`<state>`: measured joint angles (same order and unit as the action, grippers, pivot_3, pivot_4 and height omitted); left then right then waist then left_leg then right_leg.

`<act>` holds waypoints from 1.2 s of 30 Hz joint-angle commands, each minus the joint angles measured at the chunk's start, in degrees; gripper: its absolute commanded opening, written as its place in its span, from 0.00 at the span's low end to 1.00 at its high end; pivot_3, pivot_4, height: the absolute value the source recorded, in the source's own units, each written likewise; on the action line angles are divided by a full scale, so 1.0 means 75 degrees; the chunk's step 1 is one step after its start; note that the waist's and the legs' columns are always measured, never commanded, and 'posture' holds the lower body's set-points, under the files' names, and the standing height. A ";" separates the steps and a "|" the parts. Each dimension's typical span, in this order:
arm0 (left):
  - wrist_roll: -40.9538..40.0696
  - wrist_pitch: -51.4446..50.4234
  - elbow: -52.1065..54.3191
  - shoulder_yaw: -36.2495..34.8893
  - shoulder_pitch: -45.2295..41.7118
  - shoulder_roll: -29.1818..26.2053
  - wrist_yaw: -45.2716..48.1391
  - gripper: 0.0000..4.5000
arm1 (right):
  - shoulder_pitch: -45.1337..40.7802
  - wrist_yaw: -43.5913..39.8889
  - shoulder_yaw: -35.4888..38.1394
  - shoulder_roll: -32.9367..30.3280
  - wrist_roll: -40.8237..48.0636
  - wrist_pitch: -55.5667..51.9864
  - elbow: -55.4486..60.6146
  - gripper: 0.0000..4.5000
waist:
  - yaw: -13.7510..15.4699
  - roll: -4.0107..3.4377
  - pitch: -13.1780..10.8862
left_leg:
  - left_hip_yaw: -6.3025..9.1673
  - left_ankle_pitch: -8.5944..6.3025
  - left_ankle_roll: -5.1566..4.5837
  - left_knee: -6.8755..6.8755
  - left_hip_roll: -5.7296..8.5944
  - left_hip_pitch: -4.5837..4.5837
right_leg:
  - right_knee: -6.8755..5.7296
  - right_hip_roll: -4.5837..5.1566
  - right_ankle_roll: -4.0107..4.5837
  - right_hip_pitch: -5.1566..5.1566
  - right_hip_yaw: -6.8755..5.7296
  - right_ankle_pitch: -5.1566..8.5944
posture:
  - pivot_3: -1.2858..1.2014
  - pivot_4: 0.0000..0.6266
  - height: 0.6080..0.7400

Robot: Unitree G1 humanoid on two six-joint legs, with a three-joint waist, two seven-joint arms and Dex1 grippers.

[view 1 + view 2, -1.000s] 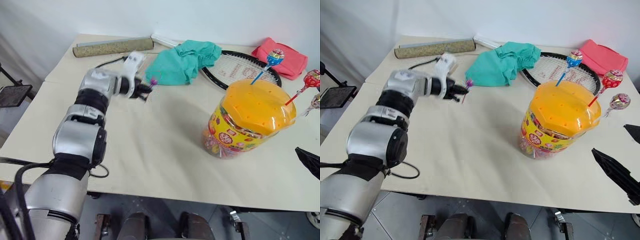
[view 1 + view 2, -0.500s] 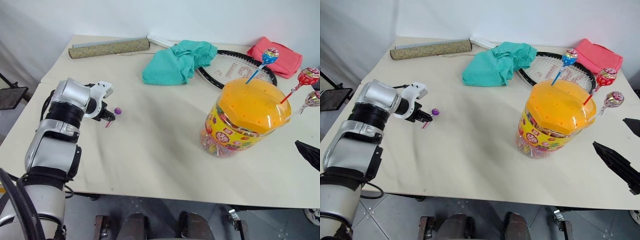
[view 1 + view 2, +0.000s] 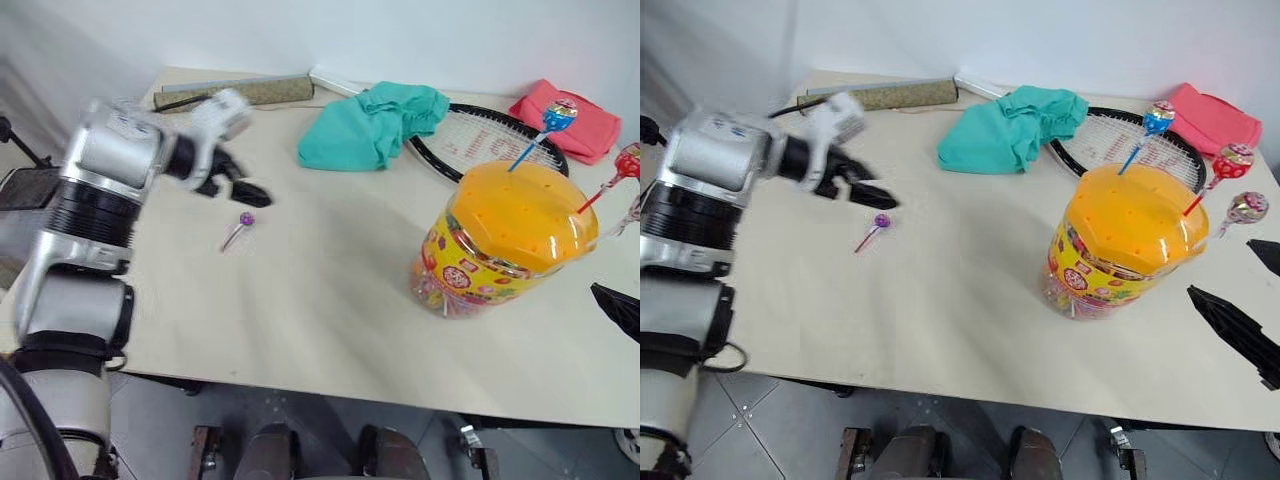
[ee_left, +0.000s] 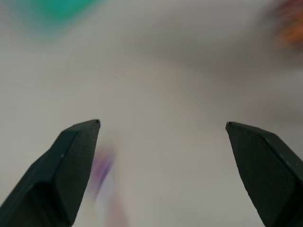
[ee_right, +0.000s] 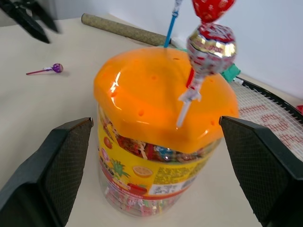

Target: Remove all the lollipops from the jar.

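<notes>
Purple lollipop (image 3: pixel 880 221) on table (image 3: pixel 960 290), just below open left end effector (image 3: pixel 865 188)

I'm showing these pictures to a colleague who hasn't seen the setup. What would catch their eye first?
Most striking is the jar with its orange domed lid, on the table's right side, with three lollipops standing in the lid's holes. To the left, a purple lollipop lies alone on the bare table, just below the open left claw. At the back, a teal cloth lies beside a racket.
</notes>
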<state>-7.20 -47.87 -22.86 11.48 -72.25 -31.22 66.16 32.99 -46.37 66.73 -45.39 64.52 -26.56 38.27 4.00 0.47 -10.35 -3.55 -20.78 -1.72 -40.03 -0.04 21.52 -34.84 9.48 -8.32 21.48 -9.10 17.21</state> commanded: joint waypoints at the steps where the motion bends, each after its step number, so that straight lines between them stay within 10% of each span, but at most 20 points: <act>1: -0.0876 0.2164 -0.0211 -0.0942 0.0003 0.0899 0.0040 1.00 | 0.0150 0.0157 0.0559 0.0195 0.0207 0.0028 0.0263 1.00 | -0.0013 0.0000 0.0000 | -0.0004 -0.0001 -0.0002 -0.0004 0.0004 0.0003 | 0.0004 0.0000 -0.0005 0.0001 0.0003 -0.0003 | 0.52 0.24 1.00; 9: -0.1654 0.5469 -0.3036 -0.1559 -0.1010 0.3574 0.0863 1.00 | 0.1151 0.0542 0.1447 0.1268 0.0603 0.0284 0.1058 1.00 | -0.0105 -0.0001 0.0000 | -0.0025 -0.0004 -0.0009 0.0004 0.0011 -0.0003 | 0.0006 -0.0001 -0.0010 0.0002 0.0004 -0.0005 | 0.52 0.24 1.00; 19: -0.1186 0.6802 -0.5891 -0.1904 -0.2609 0.4821 0.0401 1.00 | 0.2390 0.0988 0.1756 0.2768 0.0936 0.1202 0.1905 1.00 | -0.0119 -0.0002 0.0001 | -0.0032 -0.0013 -0.0025 0.0010 0.0011 -0.0004 | 0.0025 0.0000 -0.0021 0.0003 0.0012 -0.0010 | 0.52 0.24 1.00; 36: -0.0784 0.6763 -0.6561 -0.2256 -0.3239 0.5158 -0.0014 0.01 | 0.3545 0.1080 0.1438 0.3619 0.1034 0.2598 0.2200 1.00 | -0.0095 -0.0003 0.0001 | -0.0034 -0.0019 -0.0034 0.0013 0.0011 -0.0001 | 0.0035 0.0000 -0.0025 0.0008 0.0019 -0.0012 | 0.52 0.24 1.00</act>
<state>-12.81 2.46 -72.94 -4.21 -93.19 6.28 66.79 58.48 -40.14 76.91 -18.65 70.58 -9.69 53.95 3.29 0.44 -10.34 -3.81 -20.93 -1.97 -39.94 0.04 21.53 -34.57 9.48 -8.51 21.54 -8.97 17.12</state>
